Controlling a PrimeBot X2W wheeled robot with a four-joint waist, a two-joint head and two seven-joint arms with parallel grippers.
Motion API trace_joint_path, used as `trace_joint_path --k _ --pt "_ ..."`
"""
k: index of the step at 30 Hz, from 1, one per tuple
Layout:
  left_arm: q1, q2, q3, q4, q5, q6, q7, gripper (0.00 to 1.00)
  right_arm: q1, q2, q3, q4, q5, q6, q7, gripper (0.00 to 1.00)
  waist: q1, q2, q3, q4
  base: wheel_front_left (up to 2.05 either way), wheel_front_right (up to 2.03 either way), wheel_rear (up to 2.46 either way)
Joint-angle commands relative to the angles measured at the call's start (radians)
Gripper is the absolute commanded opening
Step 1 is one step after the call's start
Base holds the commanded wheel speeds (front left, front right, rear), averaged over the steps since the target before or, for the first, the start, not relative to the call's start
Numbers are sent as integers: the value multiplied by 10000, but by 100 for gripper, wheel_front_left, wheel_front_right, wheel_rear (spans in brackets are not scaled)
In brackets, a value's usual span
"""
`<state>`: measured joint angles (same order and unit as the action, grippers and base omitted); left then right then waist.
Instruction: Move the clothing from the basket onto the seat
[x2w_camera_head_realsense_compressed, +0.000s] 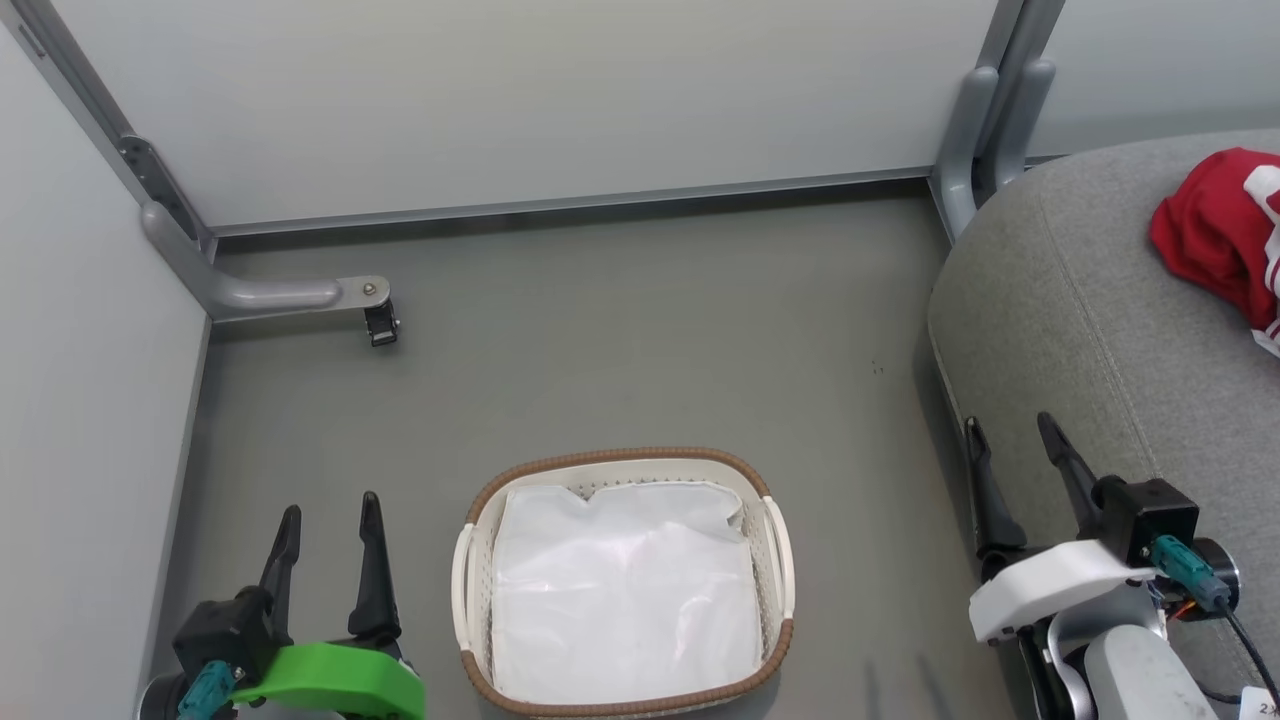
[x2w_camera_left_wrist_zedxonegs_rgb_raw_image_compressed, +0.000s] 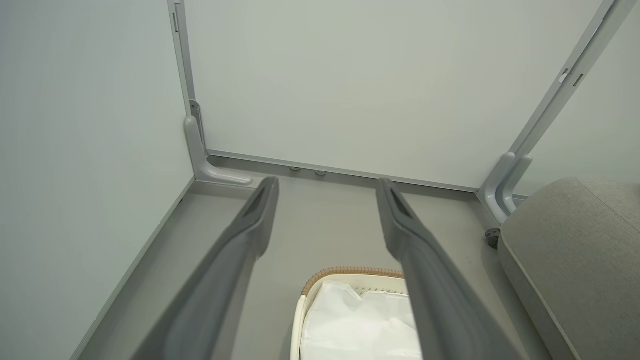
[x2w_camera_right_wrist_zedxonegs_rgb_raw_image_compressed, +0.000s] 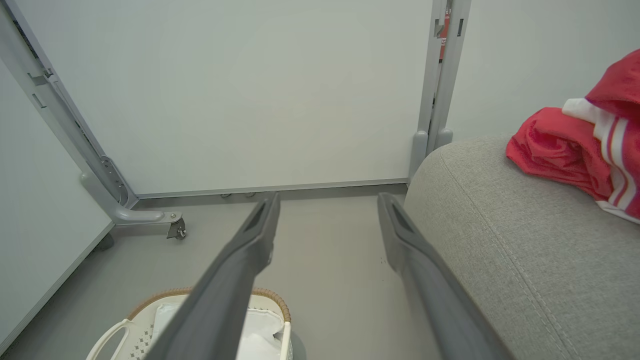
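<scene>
Soft red clothing (x2w_camera_head_realsense_compressed: 1222, 230) with white stripe trim lies bunched on the large grey woven-fabric seat (x2w_camera_head_realsense_compressed: 1080, 330); both pincers spread.
The small white perforated plastic basket (x2w_camera_head_realsense_compressed: 620, 458) with a brown woven rim stands on the grey floor (x2w_camera_head_realsense_compressed: 650, 330), low centre in the head view, with a white cloth liner (x2w_camera_head_realsense_compressed: 625, 590) inside. The seat is right of the basket, apart from it. The clothing sits toward the seat's right side (partly cut by the frame edge). The left gripper (x2w_camera_head_realsense_compressed: 331, 504) hovers left of the basket, long dark fingers parted, gripping nothing. The right gripper (x2w_camera_head_realsense_compressed: 1008, 422) hovers at the seat's left edge, fingers likewise parted, well apart from the clothing.
</scene>
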<state>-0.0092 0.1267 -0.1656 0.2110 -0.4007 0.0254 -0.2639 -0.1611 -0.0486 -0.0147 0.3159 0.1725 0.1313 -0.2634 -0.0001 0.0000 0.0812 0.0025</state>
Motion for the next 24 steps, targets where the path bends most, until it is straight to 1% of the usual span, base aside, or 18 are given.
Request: trace_joint_path --k 1,12,24 --pt "200 -67 84 47 137 -83 -6 100 231 -40 71 -118 104 -11 -18 100 1 0 -253 88 0 0 0" --pt "784 -367 503 288 361 -443 -6 100 914 -39 394 -180 401 -11 -18 100 1 0 -626 64 0 0 0" --pt "831 -570 531 476 518 -675 -6 100 886 -38 407 -27 473 -11 -18 100 1 0 -732 156 0 0 0"
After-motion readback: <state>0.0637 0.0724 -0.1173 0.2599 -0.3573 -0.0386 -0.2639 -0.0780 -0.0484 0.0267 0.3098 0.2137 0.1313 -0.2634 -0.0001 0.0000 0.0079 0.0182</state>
